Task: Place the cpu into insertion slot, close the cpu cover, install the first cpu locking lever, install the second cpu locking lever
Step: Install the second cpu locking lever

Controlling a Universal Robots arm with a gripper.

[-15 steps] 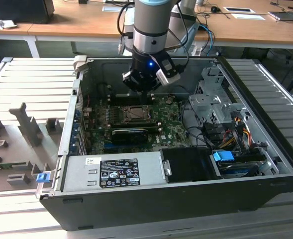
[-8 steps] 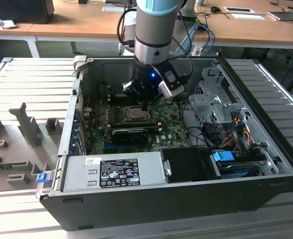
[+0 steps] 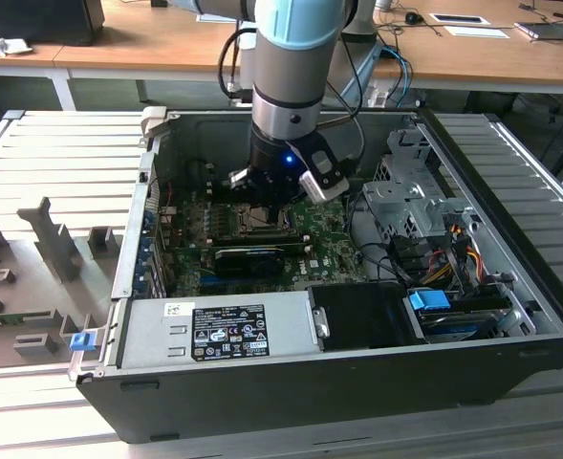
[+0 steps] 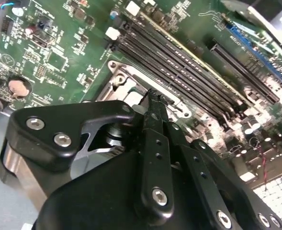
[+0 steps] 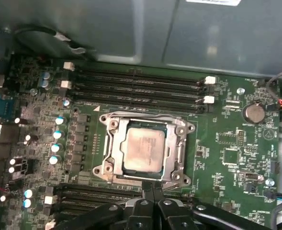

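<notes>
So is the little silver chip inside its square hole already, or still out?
In. The cpu lies flat inside the insertion slot, with the silvery frame all round it. The gripper sits shut at the slot's edge, holding nothing.

The exterior view looks down at an angle from outside the open computer case (image 3: 357,382), far enough off to take in the whole case, the grooved table (image 3: 61,163) beneath it and the desks (image 3: 166,43) behind. The first wrist view looks almost straight down on the motherboard (image 5: 227,139) from close above, with the insertion slot (image 5: 145,149) near mid-picture and the gripper (image 5: 152,188) at the edge. The second wrist view sits lower and nearer, looking obliquely past the gripper (image 4: 152,96) across the board. Both wrist views share the slot and the memory slots (image 5: 136,88) beside it.
</notes>
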